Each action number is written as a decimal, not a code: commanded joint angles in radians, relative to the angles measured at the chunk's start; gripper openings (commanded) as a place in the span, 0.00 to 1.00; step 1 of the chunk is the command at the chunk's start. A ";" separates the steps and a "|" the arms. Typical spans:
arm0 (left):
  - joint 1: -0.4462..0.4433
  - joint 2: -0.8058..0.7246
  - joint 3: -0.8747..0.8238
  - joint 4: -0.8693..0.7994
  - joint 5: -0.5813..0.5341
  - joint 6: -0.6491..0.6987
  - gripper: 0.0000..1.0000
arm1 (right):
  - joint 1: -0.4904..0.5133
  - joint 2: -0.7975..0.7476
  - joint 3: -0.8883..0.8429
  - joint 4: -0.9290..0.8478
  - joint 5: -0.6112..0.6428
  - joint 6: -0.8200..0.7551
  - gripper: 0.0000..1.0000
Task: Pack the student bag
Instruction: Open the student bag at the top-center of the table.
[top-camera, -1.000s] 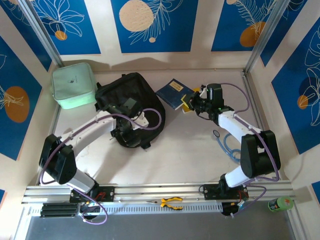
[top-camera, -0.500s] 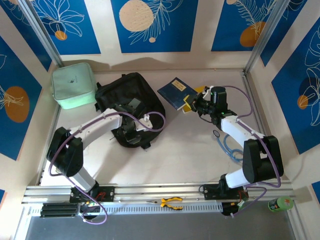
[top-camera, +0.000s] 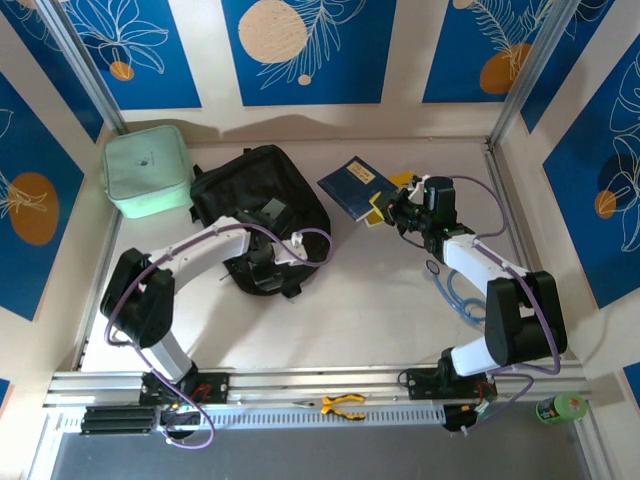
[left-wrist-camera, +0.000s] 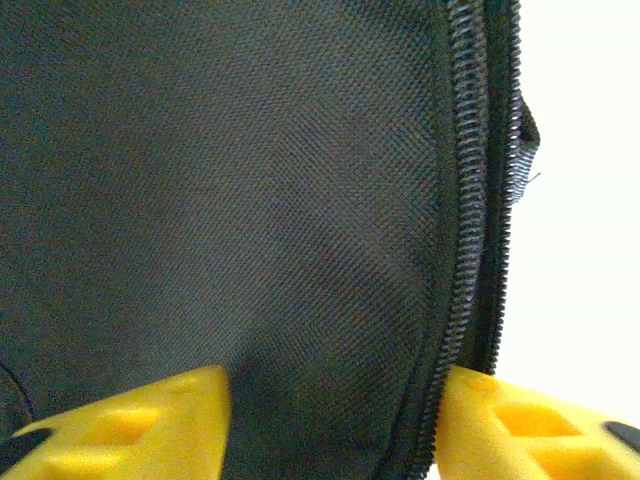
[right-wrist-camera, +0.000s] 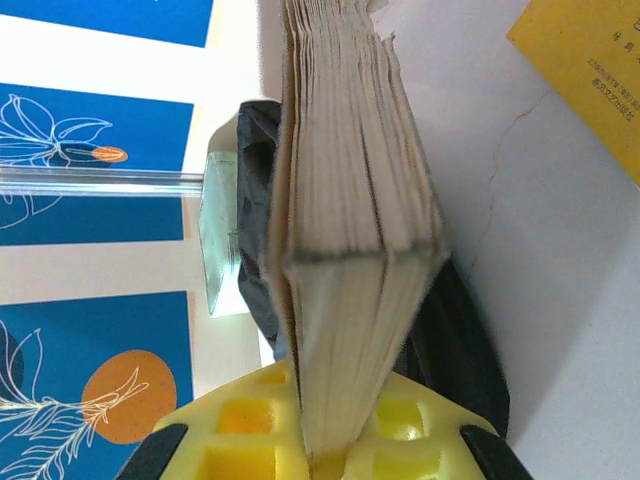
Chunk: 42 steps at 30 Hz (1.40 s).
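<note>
The student bag (top-camera: 255, 205), a black fabric backpack, lies at the table's back middle. My left gripper (top-camera: 262, 260) is down on its near part. In the left wrist view the yellow fingers (left-wrist-camera: 140, 425) stand apart on both sides of a fold of black cloth with a zipper (left-wrist-camera: 465, 230); the left gripper (left-wrist-camera: 330, 400) is still closing on the bag. To the bag's right, my right gripper (top-camera: 388, 208) is shut on a blue book (top-camera: 350, 185) by one edge. In the right wrist view the right gripper (right-wrist-camera: 335, 440) pinches the book's page block (right-wrist-camera: 350, 200).
A mint-green zip case (top-camera: 148, 170) stands at the back left, against the bag. A yellow booklet (top-camera: 402, 181) lies under the blue book's right end. Pliers (top-camera: 345, 404) lie on the front rail, a green roll (top-camera: 562, 407) at the right.
My left gripper has partly closed from wide open at the bag's cloth, and its arm has swung in to the right. The right gripper and book have shifted slightly right.
</note>
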 joint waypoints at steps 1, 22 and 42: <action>-0.020 0.020 -0.012 0.008 -0.062 0.042 0.50 | -0.005 -0.022 -0.003 0.036 -0.018 0.001 0.00; -0.002 -0.174 0.037 0.064 -0.011 0.040 0.09 | -0.068 -0.145 -0.034 -0.103 0.024 -0.100 0.00; 0.068 -0.364 -0.100 0.659 -0.098 -0.166 0.03 | 0.070 -0.305 -0.078 -0.388 0.027 -0.078 0.00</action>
